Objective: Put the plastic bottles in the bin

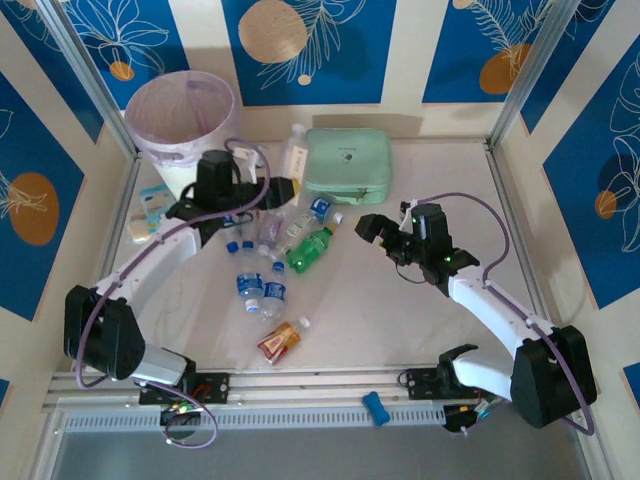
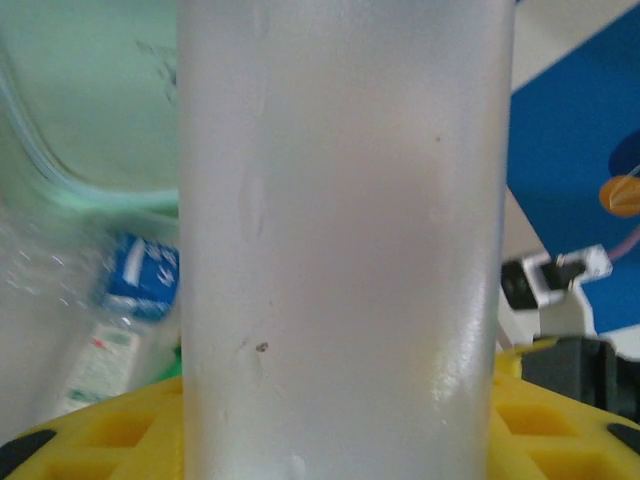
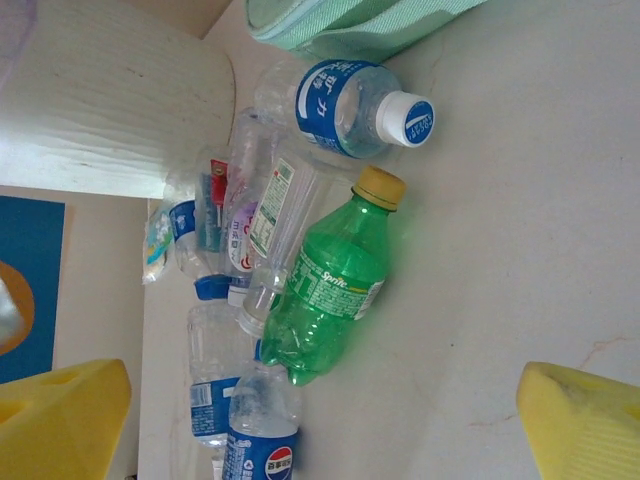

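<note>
Top external shot: left gripper (image 1: 262, 192) sits just to the right of the bin (image 1: 188, 165), which stands in the back left corner. Left wrist cam has a frosted bottle (image 2: 340, 240) jammed between the yellow fingers (image 2: 90, 435), so it's clamped on that one. Right gripper (image 1: 378, 236) is spread wide with nothing in it, hovering just right of the heap of bottles (image 1: 275, 240) in the middle. Right wrist cam looks at that heap: a green bottle (image 3: 325, 285) with a yellow cap lies against clear ones, and a blue-labelled one (image 3: 345, 100) is right beside the mint case (image 3: 340, 25).
</note>
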Robot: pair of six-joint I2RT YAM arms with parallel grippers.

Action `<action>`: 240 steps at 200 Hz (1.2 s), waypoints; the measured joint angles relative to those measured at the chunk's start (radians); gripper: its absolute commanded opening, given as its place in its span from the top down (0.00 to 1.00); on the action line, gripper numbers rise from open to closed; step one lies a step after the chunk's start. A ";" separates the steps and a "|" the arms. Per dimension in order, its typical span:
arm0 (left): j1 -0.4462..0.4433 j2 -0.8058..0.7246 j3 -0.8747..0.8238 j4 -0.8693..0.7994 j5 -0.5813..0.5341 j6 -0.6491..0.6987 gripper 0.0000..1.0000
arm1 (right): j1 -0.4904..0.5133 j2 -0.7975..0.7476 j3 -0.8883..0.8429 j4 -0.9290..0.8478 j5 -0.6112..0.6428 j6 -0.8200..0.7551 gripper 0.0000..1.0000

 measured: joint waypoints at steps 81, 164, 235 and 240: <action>0.236 0.109 0.513 -0.227 -0.064 0.165 0.53 | 0.016 0.000 -0.022 0.014 -0.018 0.000 0.01; 0.426 0.347 0.815 -0.447 -0.209 0.257 0.52 | 0.022 -0.040 -0.050 -0.004 -0.021 -0.001 0.01; 0.427 0.449 0.906 -0.569 -0.307 0.348 0.49 | 0.023 -0.047 -0.050 -0.012 -0.021 0.000 0.01; 0.427 0.453 0.907 -0.571 -0.310 0.352 0.48 | 0.023 -0.047 -0.050 -0.013 -0.020 0.000 0.01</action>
